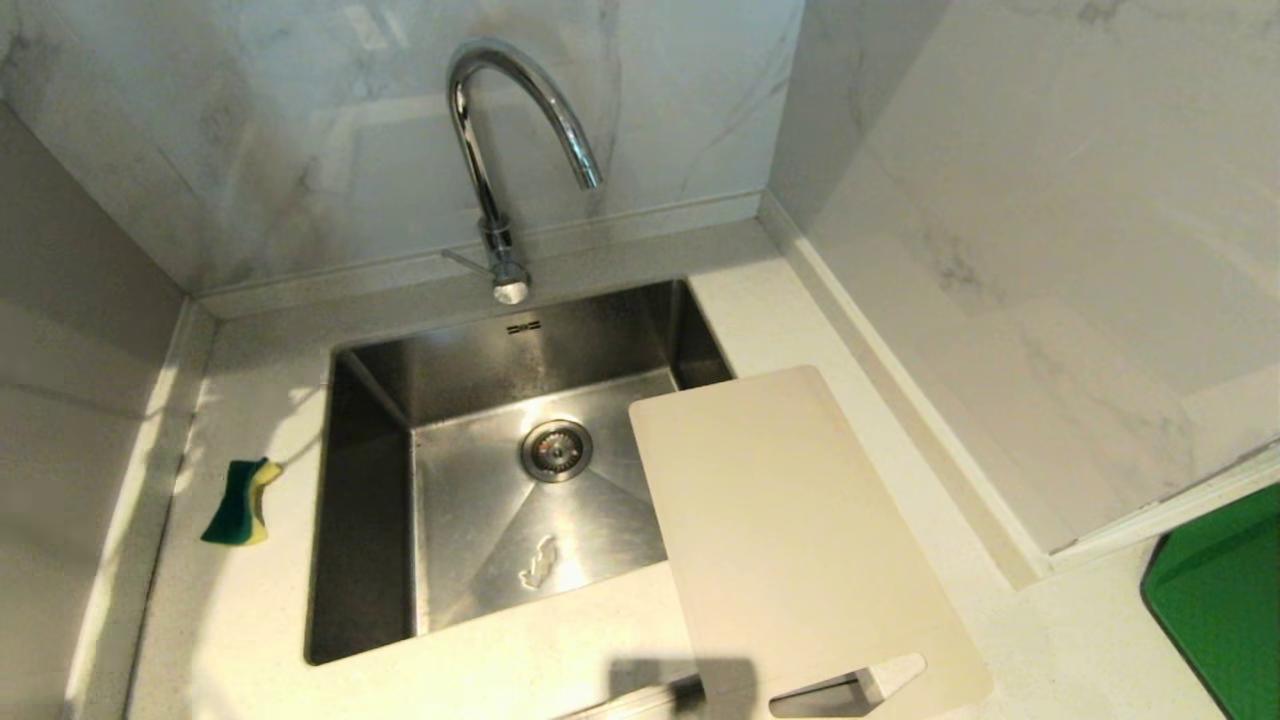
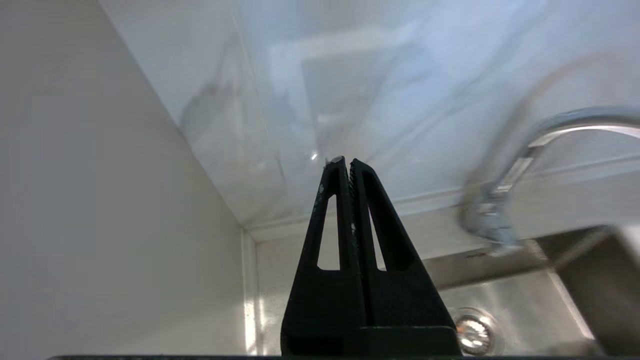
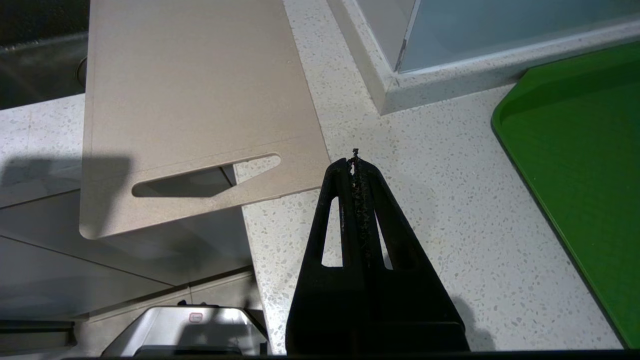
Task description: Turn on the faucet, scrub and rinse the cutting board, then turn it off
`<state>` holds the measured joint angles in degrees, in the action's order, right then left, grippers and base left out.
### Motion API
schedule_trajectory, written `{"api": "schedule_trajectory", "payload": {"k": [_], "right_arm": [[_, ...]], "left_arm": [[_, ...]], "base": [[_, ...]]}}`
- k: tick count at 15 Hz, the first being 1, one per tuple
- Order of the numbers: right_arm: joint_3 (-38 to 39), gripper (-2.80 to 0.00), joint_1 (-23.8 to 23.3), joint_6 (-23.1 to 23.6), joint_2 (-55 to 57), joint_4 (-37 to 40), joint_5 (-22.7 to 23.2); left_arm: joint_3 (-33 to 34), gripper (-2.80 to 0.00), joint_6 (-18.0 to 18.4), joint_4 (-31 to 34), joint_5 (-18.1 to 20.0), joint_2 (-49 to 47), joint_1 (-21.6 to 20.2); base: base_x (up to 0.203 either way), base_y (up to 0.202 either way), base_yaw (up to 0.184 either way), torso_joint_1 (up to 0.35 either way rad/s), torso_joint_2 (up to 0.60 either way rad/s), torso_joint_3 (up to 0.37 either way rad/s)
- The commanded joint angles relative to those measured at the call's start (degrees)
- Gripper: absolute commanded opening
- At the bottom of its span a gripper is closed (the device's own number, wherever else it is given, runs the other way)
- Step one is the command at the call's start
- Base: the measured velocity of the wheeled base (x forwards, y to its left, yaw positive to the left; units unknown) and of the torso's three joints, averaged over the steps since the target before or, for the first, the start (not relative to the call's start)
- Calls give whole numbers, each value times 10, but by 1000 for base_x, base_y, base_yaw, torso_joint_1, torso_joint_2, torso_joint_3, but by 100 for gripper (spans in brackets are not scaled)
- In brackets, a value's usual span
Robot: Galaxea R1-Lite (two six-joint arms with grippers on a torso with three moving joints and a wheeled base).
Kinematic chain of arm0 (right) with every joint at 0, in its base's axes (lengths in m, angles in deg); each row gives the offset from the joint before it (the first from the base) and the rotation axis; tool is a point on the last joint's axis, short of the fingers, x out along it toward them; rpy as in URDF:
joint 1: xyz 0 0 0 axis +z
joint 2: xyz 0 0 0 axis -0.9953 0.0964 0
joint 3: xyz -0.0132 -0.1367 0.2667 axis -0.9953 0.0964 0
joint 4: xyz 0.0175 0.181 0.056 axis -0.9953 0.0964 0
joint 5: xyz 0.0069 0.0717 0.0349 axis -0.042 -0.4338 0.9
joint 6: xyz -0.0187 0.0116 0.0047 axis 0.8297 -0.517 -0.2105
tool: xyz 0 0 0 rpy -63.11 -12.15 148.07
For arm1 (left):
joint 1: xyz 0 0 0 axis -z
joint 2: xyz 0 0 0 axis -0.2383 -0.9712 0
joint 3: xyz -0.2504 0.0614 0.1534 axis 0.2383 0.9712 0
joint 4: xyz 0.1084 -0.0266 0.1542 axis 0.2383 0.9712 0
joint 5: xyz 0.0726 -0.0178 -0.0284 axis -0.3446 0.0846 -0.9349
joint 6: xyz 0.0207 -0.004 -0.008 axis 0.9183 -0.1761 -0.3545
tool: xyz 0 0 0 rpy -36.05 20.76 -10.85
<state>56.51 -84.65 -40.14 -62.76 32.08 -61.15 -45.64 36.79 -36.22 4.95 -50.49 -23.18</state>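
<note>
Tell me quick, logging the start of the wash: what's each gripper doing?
Left gripper: shut, holding nothing, raised near the faucet.
Right gripper: shut, empty, over the counter.

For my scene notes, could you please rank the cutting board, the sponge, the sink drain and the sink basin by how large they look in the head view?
1. sink basin
2. cutting board
3. sponge and sink drain: look alike, left unranked.

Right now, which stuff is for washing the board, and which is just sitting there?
For the job: faucet, cutting board, sink, green-and-yellow sponge.

Just lying about: green tray on the counter.
</note>
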Motion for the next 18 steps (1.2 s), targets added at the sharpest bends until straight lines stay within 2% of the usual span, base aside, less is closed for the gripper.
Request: {"api": "schedule_trajectory", "payload": {"k": [1, 4, 8, 11, 14, 18], "right_arm": [[0, -280, 0, 0, 0, 0, 0], [0, -280, 0, 0, 0, 0, 0], [0, -280, 0, 0, 0, 0, 0], [0, -280, 0, 0, 0, 0, 0], [0, -280, 0, 0, 0, 0, 0], [0, -280, 0, 0, 0, 0, 0]], "left_arm": [[5, -280, -1, 23, 9, 79, 0], [28, -280, -2, 43, 12, 157, 0], [105, -280, -2, 46, 11, 271, 0], [211, -280, -1, 46, 10, 372, 0], [348, -280, 0, 46, 13, 463, 1], [507, -280, -13, 47, 14, 564, 35]], "base": [[0, 0, 0, 0, 0, 0], [0, 0, 0, 0, 0, 0], [0, 0, 0, 0, 0, 0], [0, 0, 0, 0, 0, 0], [0, 0, 0, 0, 0, 0], [0, 0, 0, 0, 0, 0]]}}
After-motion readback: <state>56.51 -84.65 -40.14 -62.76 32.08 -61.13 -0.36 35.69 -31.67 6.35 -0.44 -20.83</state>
